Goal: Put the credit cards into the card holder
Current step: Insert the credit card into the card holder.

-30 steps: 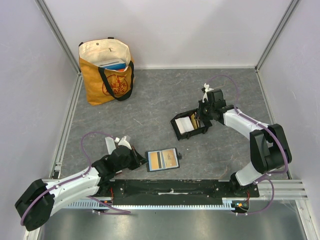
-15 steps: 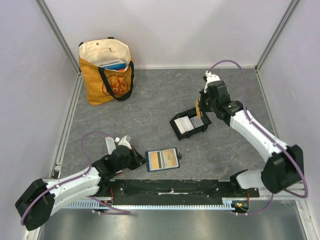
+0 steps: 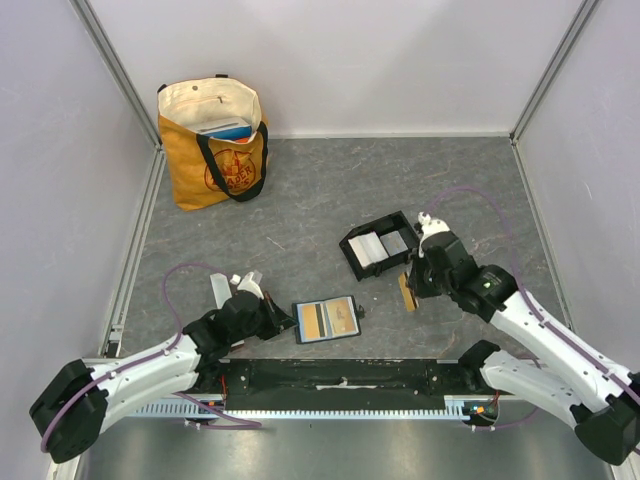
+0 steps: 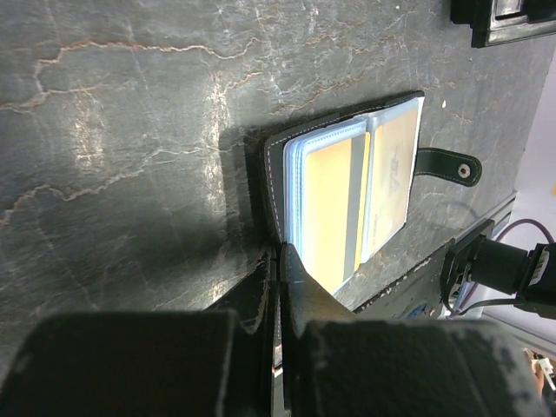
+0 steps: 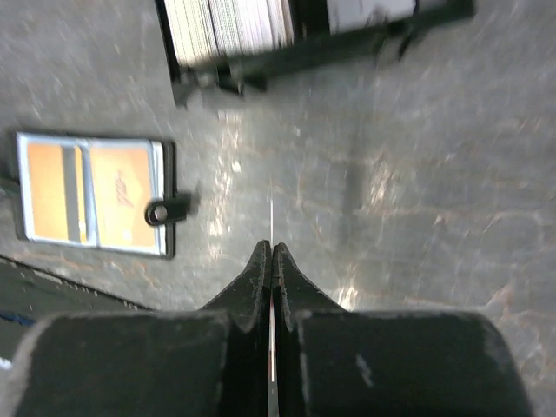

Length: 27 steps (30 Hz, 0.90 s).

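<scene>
My right gripper (image 3: 413,283) (image 5: 272,248) is shut on an orange-gold credit card (image 3: 407,293), which shows edge-on as a thin pale line (image 5: 271,217) past the fingertips. It hangs over bare table, just near and right of the black box. Pale cards (image 3: 369,248) lie in the box's left compartment and a grey one (image 3: 394,242) in its right. My left gripper (image 3: 284,322) (image 4: 280,252) is shut, its tips at the left edge of the open black wallet (image 3: 326,320) (image 4: 347,200), where an orange card shows under a clear sleeve.
An orange tote bag (image 3: 213,140) stands at the back left by the wall. Metal rails run along the left side (image 3: 135,250) and the near edge (image 3: 340,380). The wallet's snap strap (image 4: 447,165) (image 5: 165,211) points right.
The right arm has swung from above the black box toward the near edge, still gripping the orange card. The left arm and wallet have not moved.
</scene>
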Available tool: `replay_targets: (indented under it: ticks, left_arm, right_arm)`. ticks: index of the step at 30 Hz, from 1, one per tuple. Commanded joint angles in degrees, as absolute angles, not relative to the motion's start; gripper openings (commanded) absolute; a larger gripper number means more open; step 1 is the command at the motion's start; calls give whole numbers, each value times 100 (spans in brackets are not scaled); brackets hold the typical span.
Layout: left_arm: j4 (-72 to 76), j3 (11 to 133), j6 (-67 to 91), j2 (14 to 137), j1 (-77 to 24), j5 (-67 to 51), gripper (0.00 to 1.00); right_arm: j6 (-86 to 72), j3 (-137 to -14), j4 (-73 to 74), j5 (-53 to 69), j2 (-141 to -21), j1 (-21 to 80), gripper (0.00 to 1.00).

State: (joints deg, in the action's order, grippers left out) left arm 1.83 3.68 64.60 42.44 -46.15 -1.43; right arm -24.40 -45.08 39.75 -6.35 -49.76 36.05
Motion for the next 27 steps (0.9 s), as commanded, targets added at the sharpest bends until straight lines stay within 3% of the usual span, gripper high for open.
replay_targets:
  ticks: [1,6,16,27]
  left_arm:
    - [272,439,6451,4201,-4632,-220,2]
    - [272,501,6434,4307,-4641,-237,2]
    - [325,562,6416,4438,-4632,-237,2]
    - [352,598,6407,4570,-4632,-272,2]
  right_arm:
    - [-2987,-4447,4175,-702,-5158,3911,0]
    - [-3506,-4114,3745,-948,-5633,4200,0]
    - [-4245,-3393,2954,-2636,-5950,5132,5]
    - [-4298,-3112,2452,-2286,-6337,5177,21]
